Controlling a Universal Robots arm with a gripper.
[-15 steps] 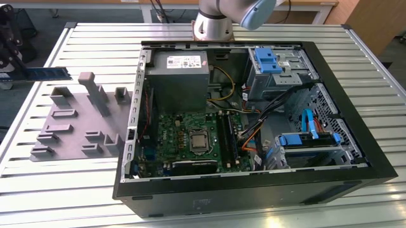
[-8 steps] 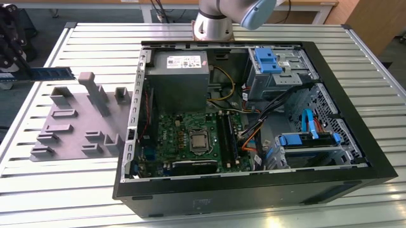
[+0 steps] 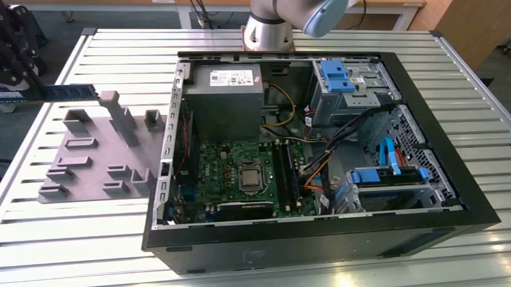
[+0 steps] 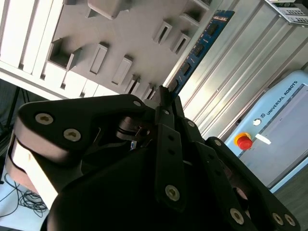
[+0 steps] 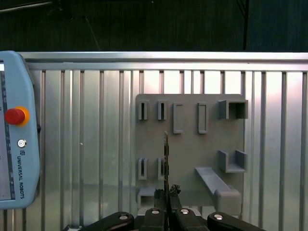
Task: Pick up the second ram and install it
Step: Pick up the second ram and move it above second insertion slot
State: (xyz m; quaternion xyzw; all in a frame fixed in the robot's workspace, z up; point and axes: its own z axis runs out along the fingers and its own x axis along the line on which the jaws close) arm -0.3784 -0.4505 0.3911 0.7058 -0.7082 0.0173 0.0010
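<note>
Ram [image 5: 166, 159]: blue stick, seen edge-on, pinched between the pincer [image 5: 167, 192] tips, held over the grey tray [image 5: 187, 149] on the slatted counter [image 5: 96, 144], apart from the open case [image 3: 319, 242]

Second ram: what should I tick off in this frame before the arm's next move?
1. Grip on the second ram: ok, the gripper is shut on it near its middle.
2. Ram straight in the grip: ok, in the first wrist view it shows edge-on, in line with the gripper.
3. Ram out of the grey tray: ok, in the exterior view it is held in the air, out of the tray's slots.
4. Case open over the motherboard: ok.
5. Memory slots free: cannot tell.
6. Cables clear of the slots: cannot tell; they lie close at the exterior view's right.
</note>
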